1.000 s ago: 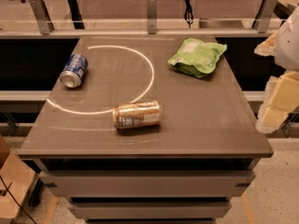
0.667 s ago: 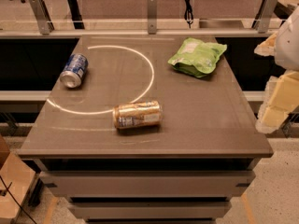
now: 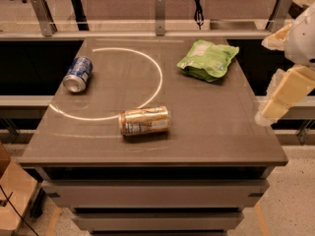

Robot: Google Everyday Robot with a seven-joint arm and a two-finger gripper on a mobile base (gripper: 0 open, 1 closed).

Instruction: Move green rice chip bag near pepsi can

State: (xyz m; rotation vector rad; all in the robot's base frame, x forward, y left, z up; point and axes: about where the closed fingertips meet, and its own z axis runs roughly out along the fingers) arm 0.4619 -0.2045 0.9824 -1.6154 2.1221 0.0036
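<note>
- The green rice chip bag [image 3: 204, 59] is lying at the far right of the table [image 3: 221, 132].
- The pepsi can [image 3: 78, 74] is lying on its side at the far left, well apart from it.
- A gold can [image 3: 145, 120] is lying near-centre.
- I am holding my gripper [image 3: 266, 80] beyond the right edge, its 2 fingers apart, gripping nothing.

The pincer [image 3: 269, 80], beside the table [image 3: 206, 132], runs past the picture's right edge.

arm [image 3: 305, 33]: white, rounded shell | gripper [image 3: 269, 80] @ R edge: cream-tan blocky fingers [image 3: 288, 90] w/ pale tips
</note>
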